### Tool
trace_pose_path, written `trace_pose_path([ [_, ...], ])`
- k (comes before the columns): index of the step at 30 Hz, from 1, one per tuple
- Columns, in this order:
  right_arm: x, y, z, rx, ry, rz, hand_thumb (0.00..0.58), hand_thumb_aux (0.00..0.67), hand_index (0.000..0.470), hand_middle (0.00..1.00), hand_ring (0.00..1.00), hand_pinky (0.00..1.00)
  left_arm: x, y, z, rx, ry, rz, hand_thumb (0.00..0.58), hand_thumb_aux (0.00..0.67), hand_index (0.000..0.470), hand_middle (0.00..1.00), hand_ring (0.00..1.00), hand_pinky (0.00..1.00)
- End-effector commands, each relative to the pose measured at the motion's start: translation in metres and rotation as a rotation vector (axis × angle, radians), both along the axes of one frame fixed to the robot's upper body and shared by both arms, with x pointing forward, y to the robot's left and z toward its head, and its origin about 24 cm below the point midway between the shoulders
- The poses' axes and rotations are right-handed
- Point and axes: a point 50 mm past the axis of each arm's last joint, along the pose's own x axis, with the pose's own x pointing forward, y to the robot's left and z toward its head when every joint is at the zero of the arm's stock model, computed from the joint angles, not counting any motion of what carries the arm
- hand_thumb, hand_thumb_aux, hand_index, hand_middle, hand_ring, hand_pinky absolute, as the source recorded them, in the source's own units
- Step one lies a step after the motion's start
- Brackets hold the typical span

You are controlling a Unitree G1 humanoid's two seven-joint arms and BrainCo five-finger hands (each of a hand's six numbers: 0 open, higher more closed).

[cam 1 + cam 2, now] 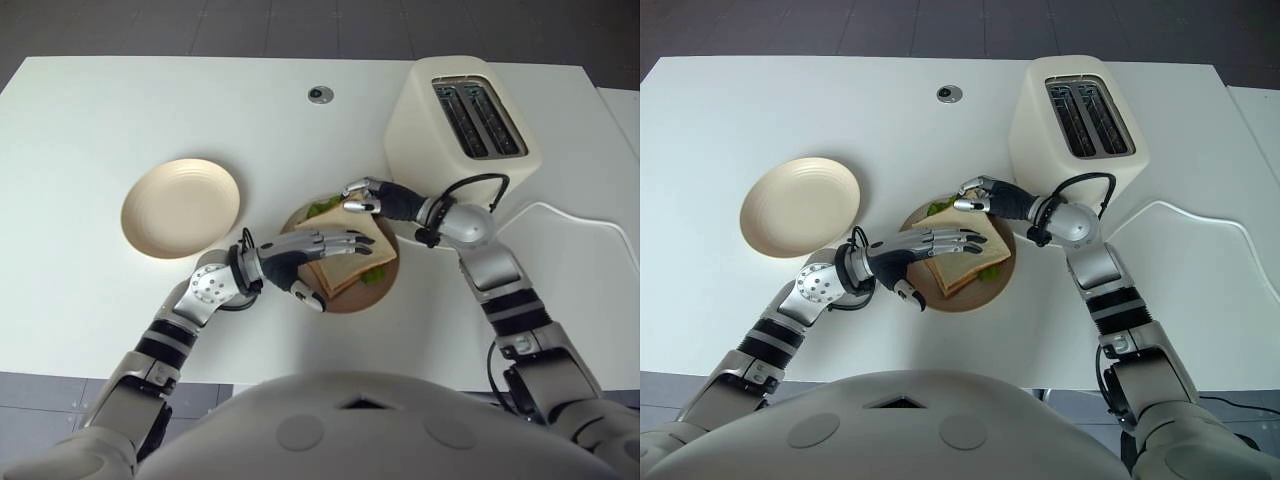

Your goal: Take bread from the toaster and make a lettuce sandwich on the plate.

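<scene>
A brown plate (347,303) in the middle of the table holds a sandwich: a slice of bread (348,262) on top, green lettuce (322,208) peeking out at the far left and near right. My left hand (300,256) lies over the plate's left side, fingers stretched flat across the bread's middle. My right hand (367,197) is at the slice's far corner, fingers curled and pinching it. The cream toaster (420,130) stands just behind to the right, with both slots dark and no bread showing.
An empty cream plate (180,207) sits left of the brown plate. A black cable (485,182) loops beside the toaster, and a white cord (570,215) runs off right. A round grommet (320,95) is set in the table's far side.
</scene>
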Motion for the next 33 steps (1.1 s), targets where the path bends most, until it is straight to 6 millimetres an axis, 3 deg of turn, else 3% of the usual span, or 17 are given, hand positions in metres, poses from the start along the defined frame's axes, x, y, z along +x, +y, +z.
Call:
trace_pose_path([
  [1, 0.009, 0.013, 0.036, 0.219, -0.148, -0.039, 0.0, 0.0, 0.0, 0.73, 0.73, 0.73, -0.012, 0.014, -0.035, 0.201, 0.145, 0.0, 0.0, 0.0, 0.0, 0.0, 0.0, 0.0],
  [8, 0.019, 0.006, 0.054, 0.44, -0.196, -0.204, 0.0, 0.0, 0.0, 0.7, 0.7, 0.7, -0.007, 0.018, -0.028, 0.165, 0.121, 0.032, 0.0, 0.0, 0.0, 0.0, 0.0, 0.0],
  [10, 0.014, 0.009, 0.054, 0.491, -0.166, -0.178, 0.0, 0.0, 0.0, 0.67, 0.67, 0.67, 0.001, 0.017, -0.014, 0.059, 0.074, 0.078, 0.0, 0.0, 0.0, 0.0, 0.0, 0.0],
  [13, -0.004, 0.014, 0.056, 0.578, -0.092, -0.042, 0.0, 0.0, 0.0, 0.67, 0.67, 0.67, 0.0, 0.015, 0.024, -0.249, 0.061, 0.064, 0.0, 0.0, 0.0, 0.0, 0.0, 0.0],
  [14, -0.014, 0.015, 0.058, 0.595, -0.072, 0.04, 0.0, 0.0, 0.0, 0.69, 0.69, 0.69, -0.005, 0.015, 0.037, -0.359, 0.079, 0.025, 0.071, 0.042, 0.029, 0.0, 0.0, 0.0],
  [15, -0.026, 0.016, 0.06, 0.615, -0.058, 0.141, 0.005, 0.003, 0.002, 0.72, 0.72, 0.72, -0.01, 0.018, 0.049, -0.45, 0.111, -0.023, 0.489, 0.405, 0.284, 0.25, 0.25, 0.25],
  [16, -0.04, 0.014, 0.063, 0.633, -0.04, 0.242, 0.377, 0.273, 0.192, 0.73, 0.73, 0.73, -0.018, 0.021, 0.057, -0.51, 0.145, -0.089, 0.58, 0.67, 0.47, 0.51, 0.51, 0.51],
  [17, -0.053, 0.011, 0.064, 0.648, -0.016, 0.332, 0.553, 0.525, 0.369, 0.82, 0.82, 0.82, -0.024, 0.024, 0.063, -0.549, 0.178, -0.149, 0.58, 0.67, 0.47, 0.81, 0.81, 0.81],
  [18, -0.063, 0.007, 0.065, 0.657, 0.009, 0.401, 0.58, 0.67, 0.47, 0.93, 0.93, 0.93, -0.029, 0.026, 0.066, -0.569, 0.21, -0.198, 0.58, 0.67, 0.47, 1.0, 1.0, 1.0],
  [19, -0.072, 0.003, 0.064, 0.651, 0.034, 0.453, 0.58, 0.67, 0.47, 1.0, 1.0, 1.0, -0.033, 0.028, 0.067, -0.57, 0.243, -0.246, 0.58, 0.67, 0.47, 1.0, 1.0, 1.0],
  [23, -0.103, -0.014, 0.046, 0.496, 0.145, 0.633, 0.58, 0.67, 0.47, 1.0, 1.0, 1.0, -0.051, 0.031, 0.049, -0.395, 0.36, -0.401, 0.58, 0.67, 0.47, 1.0, 1.0, 1.0],
  [27, -0.127, -0.027, 0.006, 0.215, 0.288, 0.729, 0.58, 0.67, 0.47, 1.0, 1.0, 1.0, -0.06, 0.034, 0.013, -0.151, 0.46, -0.442, 0.58, 0.67, 0.47, 1.0, 1.0, 1.0],
  [33, -0.13, -0.03, -0.039, -0.062, 0.369, 0.7, 0.58, 0.67, 0.47, 1.0, 1.0, 1.0, -0.061, 0.041, -0.021, 0.025, 0.549, -0.399, 0.58, 0.67, 0.47, 1.0, 1.0, 1.0],
])
